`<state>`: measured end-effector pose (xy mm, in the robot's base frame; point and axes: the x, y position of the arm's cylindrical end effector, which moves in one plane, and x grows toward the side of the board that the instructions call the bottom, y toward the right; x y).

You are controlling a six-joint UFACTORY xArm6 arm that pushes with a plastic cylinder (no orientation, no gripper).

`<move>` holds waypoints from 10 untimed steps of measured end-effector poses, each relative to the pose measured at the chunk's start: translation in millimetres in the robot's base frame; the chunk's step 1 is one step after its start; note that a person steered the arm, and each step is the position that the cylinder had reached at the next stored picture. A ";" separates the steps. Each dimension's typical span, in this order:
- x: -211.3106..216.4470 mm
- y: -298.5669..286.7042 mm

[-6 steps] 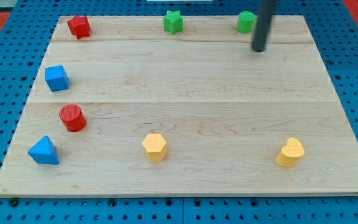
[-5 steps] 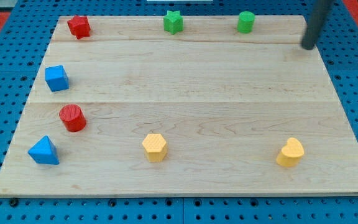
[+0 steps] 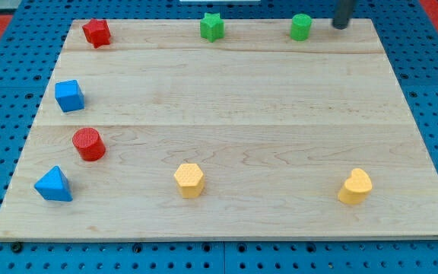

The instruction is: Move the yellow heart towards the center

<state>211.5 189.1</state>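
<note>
The yellow heart [image 3: 355, 186] lies near the board's bottom right corner. My tip [image 3: 341, 25] is at the view's top, close to the board's top edge, just right of the green cylinder [image 3: 301, 27]. It is far above the yellow heart and touches no block. The rod runs out of the view's top.
A wooden board [image 3: 226, 106] lies on a blue pegboard. On it are a yellow hexagon [image 3: 189, 180] at the bottom middle, a blue triangle [image 3: 54, 185], a red cylinder [image 3: 88, 144], a blue cube [image 3: 69, 95], a red block [image 3: 96, 33] and a green star [image 3: 212, 27].
My tip moved from beside the green cylinder out to the right edge, then back left and up to the top edge. No block has moved.
</note>
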 end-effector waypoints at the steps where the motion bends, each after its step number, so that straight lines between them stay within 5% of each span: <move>1: 17.8 -67.9; 3: -14.5 -83.2; 6: -14.3 -216.9; 7: 17.5 -258.4; 8: 93.6 -285.5; 9: 109.7 -291.9; 10: 70.3 -241.5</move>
<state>281.8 -52.4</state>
